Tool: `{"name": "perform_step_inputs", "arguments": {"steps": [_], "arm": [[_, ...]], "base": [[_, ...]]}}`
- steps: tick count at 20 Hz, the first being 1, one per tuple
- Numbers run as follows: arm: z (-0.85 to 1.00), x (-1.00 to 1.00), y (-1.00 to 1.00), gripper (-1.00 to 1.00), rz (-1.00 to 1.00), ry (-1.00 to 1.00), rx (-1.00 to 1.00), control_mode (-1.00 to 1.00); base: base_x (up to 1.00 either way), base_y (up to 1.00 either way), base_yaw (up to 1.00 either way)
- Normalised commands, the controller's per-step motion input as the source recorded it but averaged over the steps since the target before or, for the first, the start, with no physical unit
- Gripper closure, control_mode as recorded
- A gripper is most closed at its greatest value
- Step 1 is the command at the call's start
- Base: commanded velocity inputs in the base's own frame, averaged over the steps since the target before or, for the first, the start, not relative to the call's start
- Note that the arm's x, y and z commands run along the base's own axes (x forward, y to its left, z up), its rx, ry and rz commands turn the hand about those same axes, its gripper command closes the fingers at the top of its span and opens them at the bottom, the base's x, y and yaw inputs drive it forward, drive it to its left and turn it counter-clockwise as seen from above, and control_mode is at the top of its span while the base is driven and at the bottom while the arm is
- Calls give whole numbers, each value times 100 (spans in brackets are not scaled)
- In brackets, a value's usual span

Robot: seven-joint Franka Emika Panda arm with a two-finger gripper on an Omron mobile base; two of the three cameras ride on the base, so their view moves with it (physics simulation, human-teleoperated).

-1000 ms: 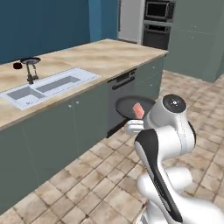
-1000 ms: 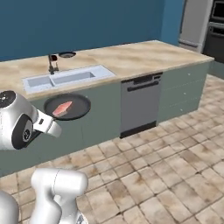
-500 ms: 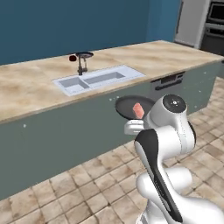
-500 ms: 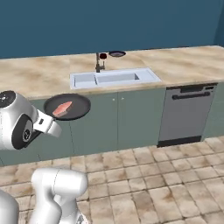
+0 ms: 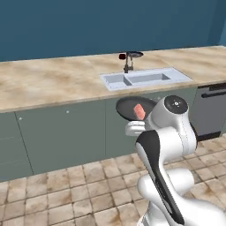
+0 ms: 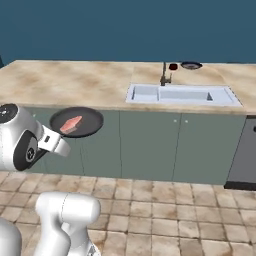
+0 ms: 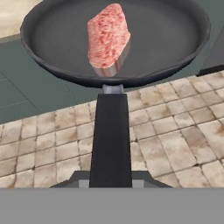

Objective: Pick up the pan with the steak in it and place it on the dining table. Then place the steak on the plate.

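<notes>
No legible writing is seen. The round black frying pan [image 7: 114, 41], containing the pinkish-red steak slab [image 7: 108, 40], is clamped by its handle between the closed gripper [image 7: 111, 181] fingers.

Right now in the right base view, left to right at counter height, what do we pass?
steak in the pan → sink → dishwasher. The tap, the small dark-red object and the plate sit behind the sink, so I leave them out.

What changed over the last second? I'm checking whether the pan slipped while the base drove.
The base swung round, so the kitchen counter now lies square across both base views. The pan stays level in the shut gripper, held by its handle, steak still inside.
</notes>
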Motion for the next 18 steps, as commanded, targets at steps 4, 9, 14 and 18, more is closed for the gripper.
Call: {"name": "perform_step_inputs", "arguments": {"steps": [4,9,14,18], "arm": [[0,0,0,100,0,0,0,100],[0,0,0,100,0,0,0,100],[0,0,0,100,0,0,0,100],[0,0,0,100,0,0,0,100]], "base": [[0,-11,23],[0,5,1],[4,71,11],[11,94,11]]}}
